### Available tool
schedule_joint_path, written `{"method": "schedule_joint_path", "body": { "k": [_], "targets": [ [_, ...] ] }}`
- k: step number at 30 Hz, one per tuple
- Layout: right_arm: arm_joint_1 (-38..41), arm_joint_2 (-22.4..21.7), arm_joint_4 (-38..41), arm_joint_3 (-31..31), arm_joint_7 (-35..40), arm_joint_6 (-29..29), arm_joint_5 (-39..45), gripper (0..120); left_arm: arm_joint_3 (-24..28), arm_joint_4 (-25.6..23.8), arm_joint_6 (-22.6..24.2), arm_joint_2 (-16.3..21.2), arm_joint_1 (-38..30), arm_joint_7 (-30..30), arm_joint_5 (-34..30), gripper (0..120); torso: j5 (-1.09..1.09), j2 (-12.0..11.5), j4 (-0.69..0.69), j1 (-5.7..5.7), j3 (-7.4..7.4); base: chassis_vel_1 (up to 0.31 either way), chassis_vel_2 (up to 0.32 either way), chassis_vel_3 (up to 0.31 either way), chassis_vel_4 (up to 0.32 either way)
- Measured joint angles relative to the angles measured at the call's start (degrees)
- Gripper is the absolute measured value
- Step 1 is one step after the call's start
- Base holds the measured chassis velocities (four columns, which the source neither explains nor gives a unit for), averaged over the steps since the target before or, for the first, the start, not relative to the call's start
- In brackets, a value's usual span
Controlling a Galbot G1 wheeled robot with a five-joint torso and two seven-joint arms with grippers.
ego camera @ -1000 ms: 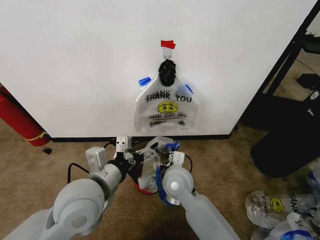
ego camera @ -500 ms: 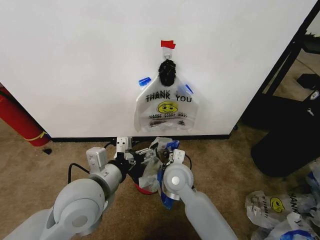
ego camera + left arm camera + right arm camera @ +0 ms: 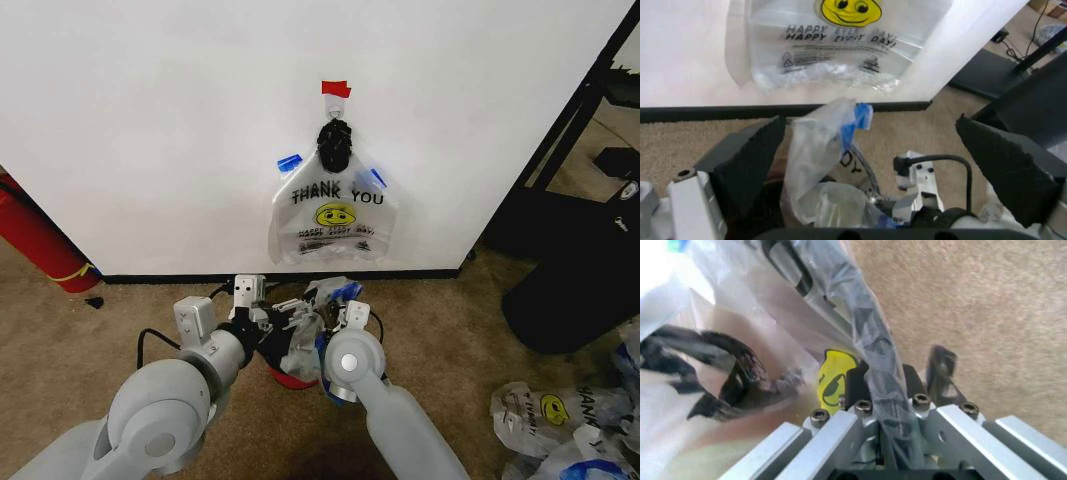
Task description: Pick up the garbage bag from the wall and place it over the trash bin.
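A garbage bag (image 3: 305,340) is bunched between my two grippers just above the trash bin (image 3: 285,375), whose red base shows under it. My right gripper (image 3: 345,312) is shut on a twisted strand of that bag (image 3: 873,340), pinched between its fingers (image 3: 857,385). My left gripper (image 3: 268,318) stands open, its fingers (image 3: 753,160) far apart, with the bag (image 3: 817,165) rising close to one of them. More bags of the same kind (image 3: 335,215) hang on the wall (image 3: 150,120) from a hook under red tape (image 3: 336,89).
A red cylinder with a yellow band (image 3: 40,245) leans at the left by the black baseboard (image 3: 150,277). A black stand and base (image 3: 580,250) fill the right side. Loose bags (image 3: 560,420) lie on the carpet at the lower right.
The bag's bunched top has shifted a little between the grippers, and the right arm has drawn slightly back and left. The bags on the wall have not moved.
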Motion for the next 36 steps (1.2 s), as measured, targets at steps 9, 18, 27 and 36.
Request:
{"method": "schedule_joint_path", "body": {
  "k": [9, 18, 27, 36],
  "targets": [
    [-4.68, -0.47, 5.45, 2.82, -8.82, 4.92, -6.35, 0, 0.83, -0.24, 0.51, 1.33, -3.12, 0.61, -1.72, 100, 0.01, 0.0, 0.01, 0.0, 0.0, 0.0, 0.0, 0.0, 0.0],
    [-13.78, -1.99, 12.04, 4.93, -18.85, 10.89, -23.03, 0, 8.25, 1.26, 3.61, 2.93, -16.21, 9.77, -2.84, 100, 0.02, 0.0, 0.0, 0.0, 0.0, 0.0, 0.0, 0.0, 0.0],
    [-19.77, -3.6, 17.22, 8.23, -21.71, 11.99, -28.31, 0, 25.55, 8.01, 6.81, -0.59, -32.95, 10.77, -2.48, 94, 0.03, 0.0, -0.01, 0.0, 0.0, 0.0, 0.0, 0.0, 0.0],
    [-21.86, -5.0, 20.02, 11.16, -21.01, 11.37, -24.14, 0, 34.26, 12.96, 9.27, -1.55, -37.96, 14.14, 14.99, 93, 0.01, 0.0, 0.01, 0.0, 0.0, 0.0, 0.0, 0.0, 0.0]
  ]
}}
